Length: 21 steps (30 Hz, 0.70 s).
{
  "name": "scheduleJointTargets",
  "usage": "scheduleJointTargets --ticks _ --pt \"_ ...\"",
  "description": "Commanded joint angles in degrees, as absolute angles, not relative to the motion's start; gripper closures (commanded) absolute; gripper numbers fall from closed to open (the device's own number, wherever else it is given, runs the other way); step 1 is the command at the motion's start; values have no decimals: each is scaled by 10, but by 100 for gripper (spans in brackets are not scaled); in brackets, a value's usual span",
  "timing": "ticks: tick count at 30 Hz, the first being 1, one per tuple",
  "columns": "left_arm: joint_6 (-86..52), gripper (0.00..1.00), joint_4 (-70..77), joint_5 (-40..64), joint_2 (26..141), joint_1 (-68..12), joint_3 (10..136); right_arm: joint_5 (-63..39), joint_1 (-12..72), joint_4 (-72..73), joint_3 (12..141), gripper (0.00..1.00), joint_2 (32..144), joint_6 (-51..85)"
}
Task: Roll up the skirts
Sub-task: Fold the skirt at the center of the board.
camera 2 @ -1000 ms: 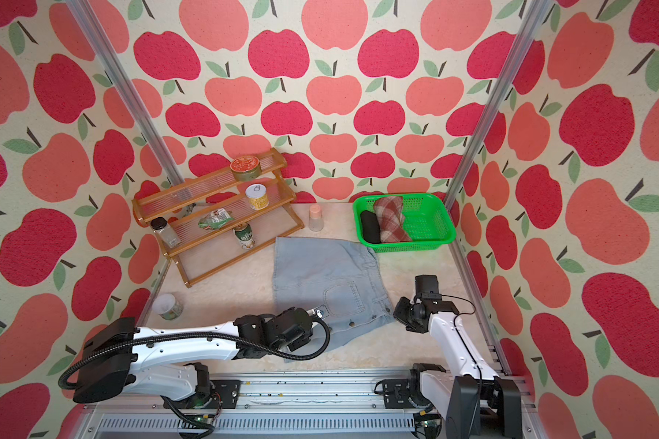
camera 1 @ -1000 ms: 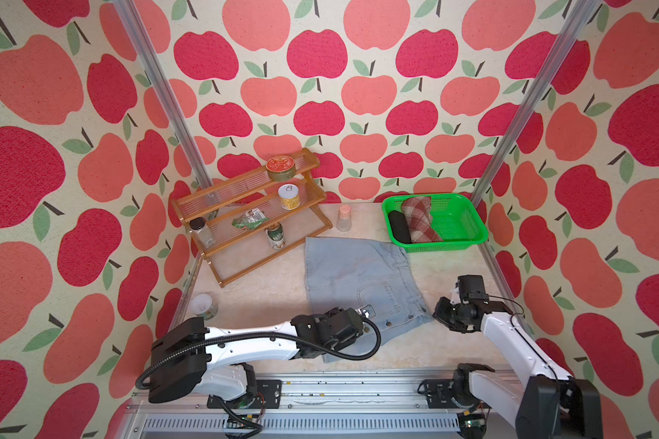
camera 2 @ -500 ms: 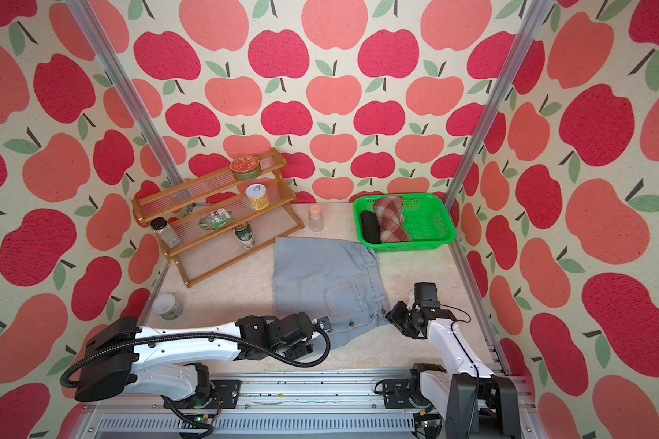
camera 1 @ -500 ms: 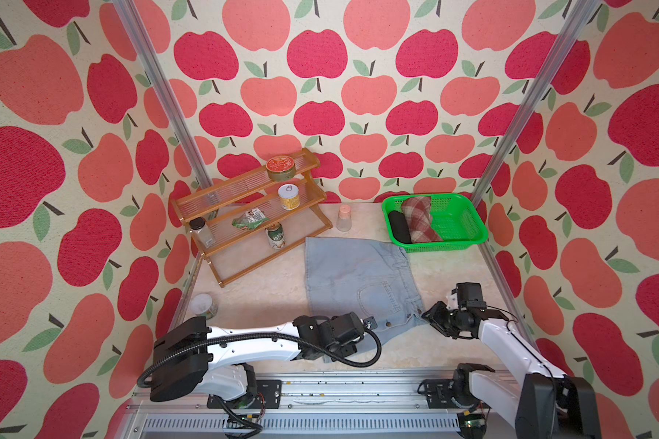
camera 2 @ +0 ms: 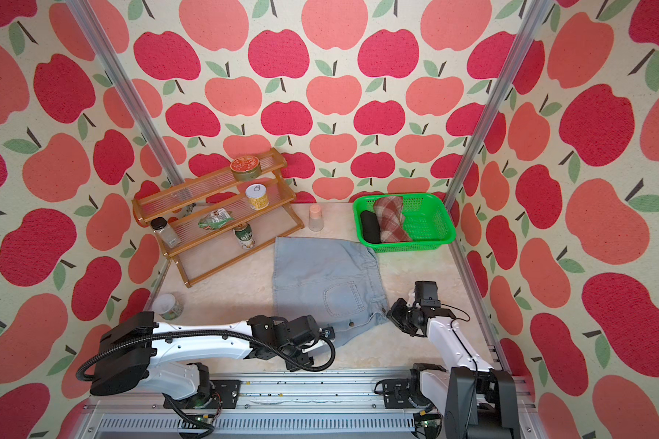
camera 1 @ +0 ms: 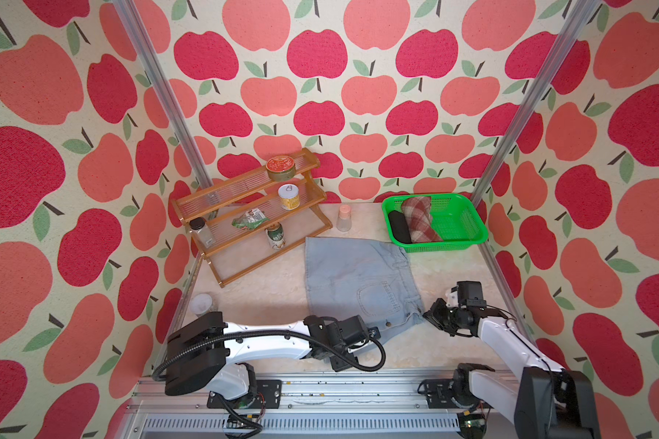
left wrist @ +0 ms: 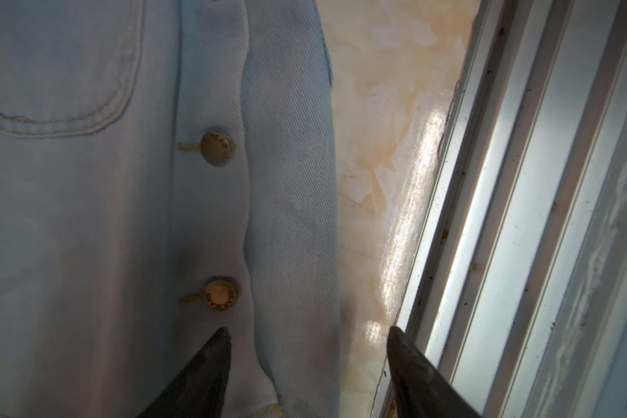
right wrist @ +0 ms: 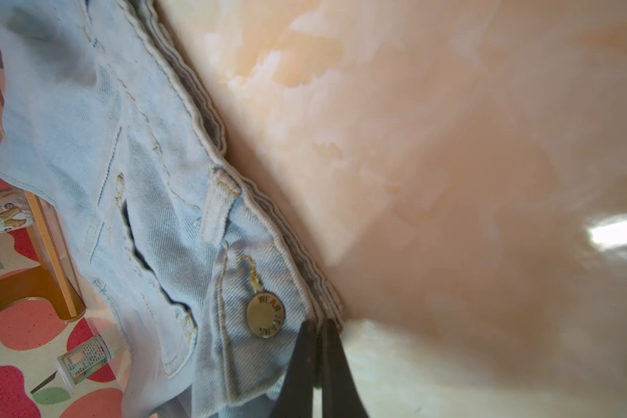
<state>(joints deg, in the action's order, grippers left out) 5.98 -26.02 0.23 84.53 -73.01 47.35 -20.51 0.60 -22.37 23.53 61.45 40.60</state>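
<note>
Low in both top views: left hand [camera 1: 374, 332] spread over denim skirt [camera 1: 350, 277] edge; right hand [camera 1: 428, 315] closed at waistband; slip would skew roll.

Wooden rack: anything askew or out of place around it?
The wooden rack sits at an angle to the edges of the table. A green packet lies crumpled on one shelf. A white-lidded jar stands off the rack, alone on the table.
</note>
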Motion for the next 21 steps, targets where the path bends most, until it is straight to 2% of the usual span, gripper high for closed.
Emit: scheduleJointTargets --ticks 1,5,8,14,18,21 --pt "69 30 -310 37 881 -735 501 -208 -6 -229 277 100 609 406" --pt "67 35 -309 11 902 -734 509 -221 -6 -222 295 100 625 409" --pt "64 46 -310 -6 912 -734 515 -223 -8 -220 298 100 627 407" --pt "59 49 -360 -48 1008 -733 566 -241 -28 -227 303 100 617 402" --pt "51 73 -370 -85 1032 -734 581 -249 -39 -241 314 100 602 398" --pt "41 84 -350 -115 972 -733 568 -254 -47 -251 326 100 590 394"
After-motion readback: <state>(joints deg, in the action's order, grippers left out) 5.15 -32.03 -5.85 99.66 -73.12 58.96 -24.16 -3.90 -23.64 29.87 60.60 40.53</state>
